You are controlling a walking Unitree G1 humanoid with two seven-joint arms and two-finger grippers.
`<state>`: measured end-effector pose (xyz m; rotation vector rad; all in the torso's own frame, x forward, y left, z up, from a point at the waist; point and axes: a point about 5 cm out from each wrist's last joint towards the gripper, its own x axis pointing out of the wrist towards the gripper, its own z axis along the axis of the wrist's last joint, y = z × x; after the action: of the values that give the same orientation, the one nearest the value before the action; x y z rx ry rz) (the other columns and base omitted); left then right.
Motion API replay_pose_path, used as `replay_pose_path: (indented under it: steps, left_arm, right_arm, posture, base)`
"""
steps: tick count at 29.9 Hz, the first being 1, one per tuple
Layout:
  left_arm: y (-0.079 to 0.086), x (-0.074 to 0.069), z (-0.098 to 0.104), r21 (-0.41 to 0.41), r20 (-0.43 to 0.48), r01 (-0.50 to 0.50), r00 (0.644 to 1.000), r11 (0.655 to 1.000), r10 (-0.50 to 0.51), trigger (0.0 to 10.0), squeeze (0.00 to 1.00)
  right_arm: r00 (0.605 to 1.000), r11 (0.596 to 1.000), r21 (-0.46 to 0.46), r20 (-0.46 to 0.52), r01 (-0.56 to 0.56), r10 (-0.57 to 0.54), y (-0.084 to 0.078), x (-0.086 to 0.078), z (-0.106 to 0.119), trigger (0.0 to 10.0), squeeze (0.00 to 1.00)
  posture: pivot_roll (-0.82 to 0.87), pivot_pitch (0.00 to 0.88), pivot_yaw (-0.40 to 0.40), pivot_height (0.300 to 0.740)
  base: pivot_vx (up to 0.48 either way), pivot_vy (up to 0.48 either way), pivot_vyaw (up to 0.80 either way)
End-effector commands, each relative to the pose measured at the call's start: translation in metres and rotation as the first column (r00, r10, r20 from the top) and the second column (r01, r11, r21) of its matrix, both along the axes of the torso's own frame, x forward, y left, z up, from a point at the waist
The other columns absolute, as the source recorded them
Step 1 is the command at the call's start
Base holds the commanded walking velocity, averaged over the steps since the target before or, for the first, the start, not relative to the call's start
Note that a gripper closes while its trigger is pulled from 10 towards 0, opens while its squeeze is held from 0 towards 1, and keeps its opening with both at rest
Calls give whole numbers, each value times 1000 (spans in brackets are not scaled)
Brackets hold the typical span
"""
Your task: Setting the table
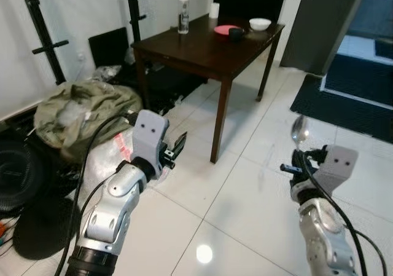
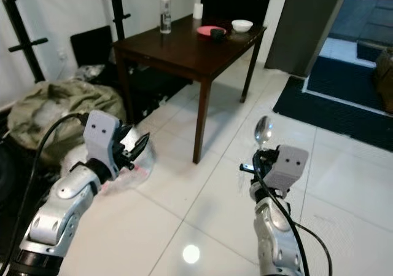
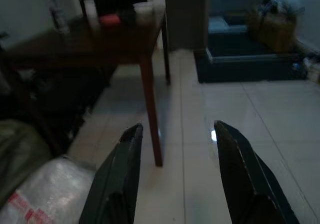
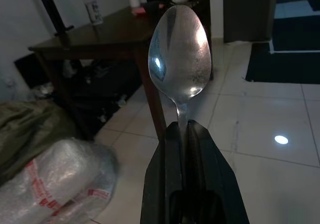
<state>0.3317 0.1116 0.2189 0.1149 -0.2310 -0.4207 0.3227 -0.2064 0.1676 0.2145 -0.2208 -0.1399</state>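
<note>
My right gripper (image 1: 299, 159) is shut on the handle of a silver spoon (image 1: 299, 130), whose bowl (image 4: 180, 49) stands upright above the fingers. My left gripper (image 1: 177, 148) is open and holds nothing, raised over the floor. Ahead stands a dark wooden table (image 1: 202, 50), some way beyond both grippers. On its far end sit a red plate (image 1: 225, 29), a black cup (image 1: 236, 34) and a white bowl (image 1: 260, 24).
A clear bottle (image 1: 183, 13) and a white roll (image 1: 214, 10) also stand on the table. A green bag (image 1: 80, 110) and bubble wrap (image 4: 55, 179) lie on the floor at left, near black stands (image 1: 40, 24). A dark mat (image 1: 350, 98) lies at right on white tiles.
</note>
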Motion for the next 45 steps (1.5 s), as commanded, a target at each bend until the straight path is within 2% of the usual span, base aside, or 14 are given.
replay_pose_path:
  steps: [1,19,45]
  left_arm:
    - [-5,-1,2,-5,10,24,1000,1000,-24,10000,0]
    - [-8,-1,3,-8,14,38,999,999,-38,10000,0]
    - [-9,-1,2,-11,10,36,999,999,-36,10000,0]
  right_arm:
    - [1000,1000,3,-17,24,-24,-7,-3,-5,10000,0]
    - [1000,1000,-3,-15,28,-28,-7,-4,-4,10000,0]
    - [1000,1000,-15,-18,10,-10,-3,-3,-5,10000,0]
  posture:
    - [82,74,78,740]
    - [77,81,78,740]
    - [76,83,75,740]
  base:
    - [480,0,-663]
    - [476,0,-667]
    - [470,0,0]
